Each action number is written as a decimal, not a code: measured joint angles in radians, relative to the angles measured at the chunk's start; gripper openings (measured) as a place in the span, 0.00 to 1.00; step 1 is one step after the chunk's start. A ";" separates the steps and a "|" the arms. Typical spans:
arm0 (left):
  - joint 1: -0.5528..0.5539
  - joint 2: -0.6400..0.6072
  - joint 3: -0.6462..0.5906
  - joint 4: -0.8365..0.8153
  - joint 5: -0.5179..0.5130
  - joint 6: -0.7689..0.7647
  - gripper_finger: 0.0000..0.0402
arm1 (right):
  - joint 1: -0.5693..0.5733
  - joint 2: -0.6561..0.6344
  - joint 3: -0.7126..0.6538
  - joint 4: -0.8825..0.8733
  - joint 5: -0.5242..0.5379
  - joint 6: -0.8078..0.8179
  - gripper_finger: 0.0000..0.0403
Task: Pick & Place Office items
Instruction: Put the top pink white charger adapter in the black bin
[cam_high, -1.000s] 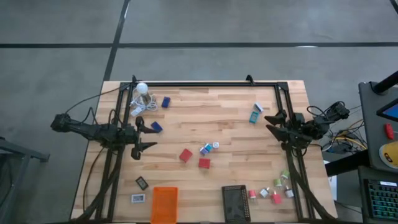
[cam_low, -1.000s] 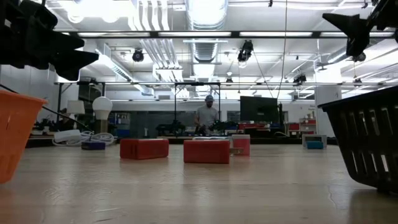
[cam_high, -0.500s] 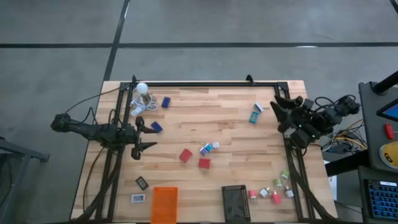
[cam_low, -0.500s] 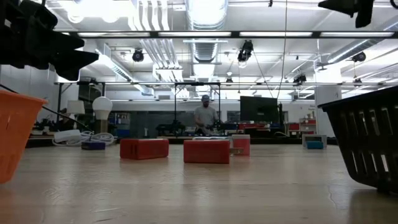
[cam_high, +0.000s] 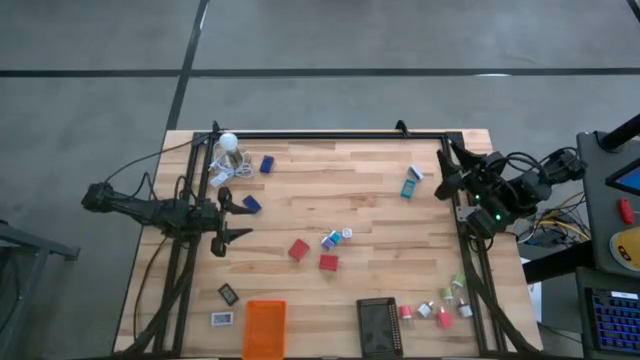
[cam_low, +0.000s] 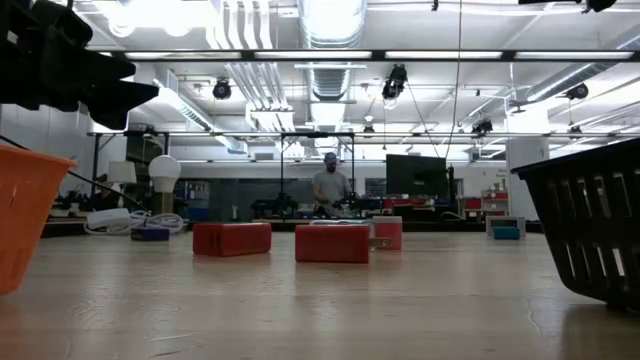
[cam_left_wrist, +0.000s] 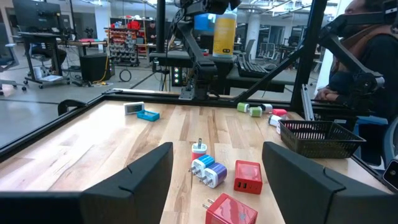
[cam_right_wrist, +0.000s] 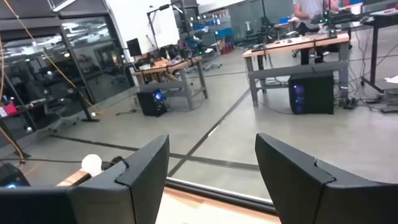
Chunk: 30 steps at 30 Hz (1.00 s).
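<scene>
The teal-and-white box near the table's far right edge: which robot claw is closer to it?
The right gripper, open, hangs just beside the teal-and-white box. The left gripper, open, is far across the table, near the blue block.

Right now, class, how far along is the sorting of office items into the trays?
Nothing looks done: the orange tray and black tray appear empty. Nothing is in hand; left pincer and right pincer are open. Red cubes, the teal-and-white box and others remain scattered.
</scene>
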<state>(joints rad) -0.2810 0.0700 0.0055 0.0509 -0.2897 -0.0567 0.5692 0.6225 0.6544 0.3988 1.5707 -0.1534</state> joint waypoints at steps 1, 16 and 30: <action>0.000 0.000 0.000 0.000 0.000 0.000 0.63 | 0.000 0.005 0.000 0.000 0.000 0.010 0.58; 0.000 0.000 0.000 0.000 0.000 0.000 0.63 | 0.000 0.147 -0.014 0.002 -0.009 0.097 0.58; 0.000 0.000 0.000 0.000 0.000 0.000 0.63 | -0.019 0.368 -0.050 -0.286 -0.485 0.634 0.58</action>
<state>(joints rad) -0.2813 0.0700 0.0054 0.0509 -0.2895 -0.0570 0.5500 0.9910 0.6040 0.1132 1.0861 0.4805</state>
